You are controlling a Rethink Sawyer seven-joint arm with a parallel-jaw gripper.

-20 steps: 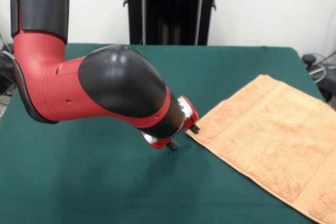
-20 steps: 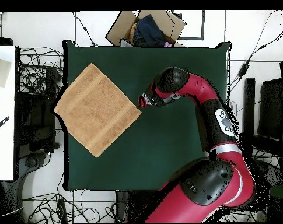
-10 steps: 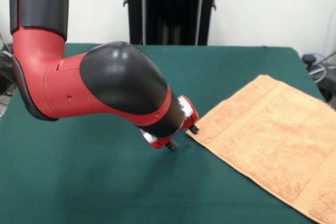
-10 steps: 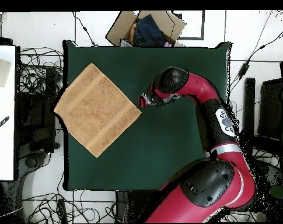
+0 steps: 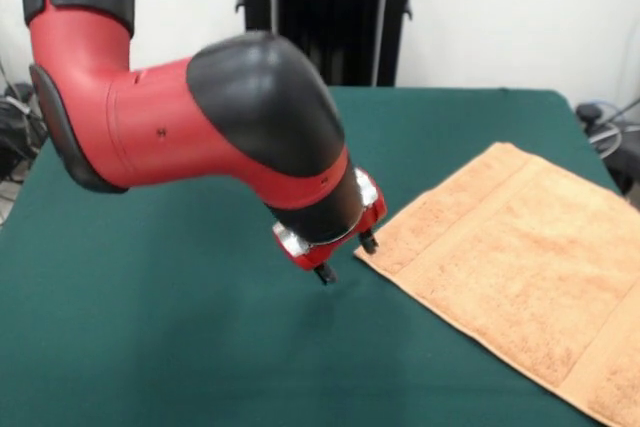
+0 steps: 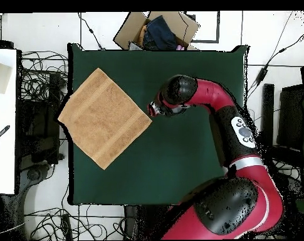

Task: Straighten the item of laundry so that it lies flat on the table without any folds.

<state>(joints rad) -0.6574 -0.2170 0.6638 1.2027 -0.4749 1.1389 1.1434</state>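
Note:
The item of laundry, a peach-orange towel (image 5: 510, 267) (image 6: 104, 117), lies spread flat and turned like a diamond on the green table (image 5: 180, 347) (image 6: 179, 157). I see no folds in it. In the overhead view its left corner reaches past the table's edge. My gripper (image 5: 347, 259) (image 6: 152, 110) hangs open just above the cloth of the table, right beside the towel's nearest corner. One fingertip (image 5: 369, 243) is at that corner, and nothing is held between the two.
In the overhead view a cardboard box (image 6: 157, 30) with dark clothes stands beyond the table's top edge. A white surface (image 6: 4, 119) and tangled cables (image 6: 44, 81) lie to the left. The red and black arm (image 5: 200, 137) covers much of the table's left half in the front view.
The wrist and forearm have risen and swung a little, lifting the gripper slightly off the table. The towel has not moved.

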